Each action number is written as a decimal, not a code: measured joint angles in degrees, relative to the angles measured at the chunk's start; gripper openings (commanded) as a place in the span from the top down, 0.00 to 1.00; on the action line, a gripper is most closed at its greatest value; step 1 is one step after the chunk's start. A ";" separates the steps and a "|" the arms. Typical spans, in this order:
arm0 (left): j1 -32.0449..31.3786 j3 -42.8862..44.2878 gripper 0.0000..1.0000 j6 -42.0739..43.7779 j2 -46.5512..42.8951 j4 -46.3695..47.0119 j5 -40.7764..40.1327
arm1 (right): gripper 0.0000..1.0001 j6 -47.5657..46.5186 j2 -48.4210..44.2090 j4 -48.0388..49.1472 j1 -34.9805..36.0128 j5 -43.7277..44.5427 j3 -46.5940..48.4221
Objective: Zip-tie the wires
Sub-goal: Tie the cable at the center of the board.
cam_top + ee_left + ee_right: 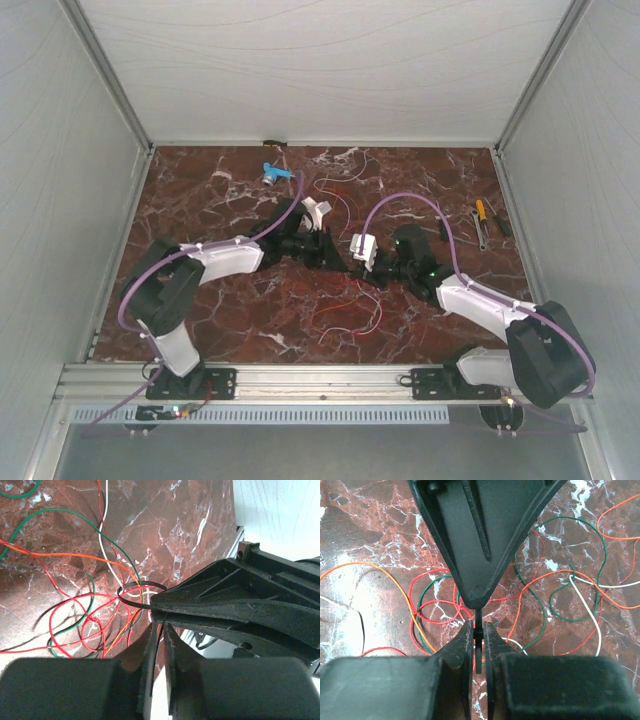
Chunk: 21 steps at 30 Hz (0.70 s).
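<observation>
Meeting over the middle of the table (195, 515), both hands pinch the same black zip tie (145, 583). In the left wrist view its loop lies at 11 o'clock from the left hand (160, 630) and goes loosely around some of the wires (120, 580), which curl flat on the marble in red, orange, white and green. The strap's long axis runs from the loop toward 5 o'clock, into the two hands. The left hand is narrow, and I judge it is closed on the thin tail. The right hand (477, 630) is closed on the strap too, and its tip is the nearer one to the loop. Tightening probably asks for a pull along this axis, away from the loop.
</observation>
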 measured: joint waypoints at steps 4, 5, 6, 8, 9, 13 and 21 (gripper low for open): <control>0.00 0.13 1.00 -0.50 0.44 0.94 0.94 | 1.00 0.02 0.00 0.28 0.00 -0.02 0.31; 0.04 0.15 1.00 -0.63 0.46 1.14 1.09 | 1.00 0.02 0.00 0.31 0.00 -0.04 0.39; 0.11 0.15 1.00 -0.70 0.46 1.20 1.11 | 1.00 0.02 0.04 0.31 0.00 -0.11 0.52; 0.42 0.15 1.00 -0.72 0.42 1.51 1.09 | 1.00 0.02 0.46 0.26 0.00 -0.17 0.98; 0.79 0.15 1.00 -0.72 0.33 1.44 1.05 | 1.00 0.02 0.92 0.13 0.04 -0.22 1.55; 3.10 0.04 1.00 -0.39 -1.16 0.07 0.85 | 1.00 0.00 3.80 0.15 1.01 -0.26 4.59; 9.05 -3.82 1.00 2.03 -7.39 -4.37 0.87 | 1.00 0.00 11.52 3.82 5.35 -1.09 10.78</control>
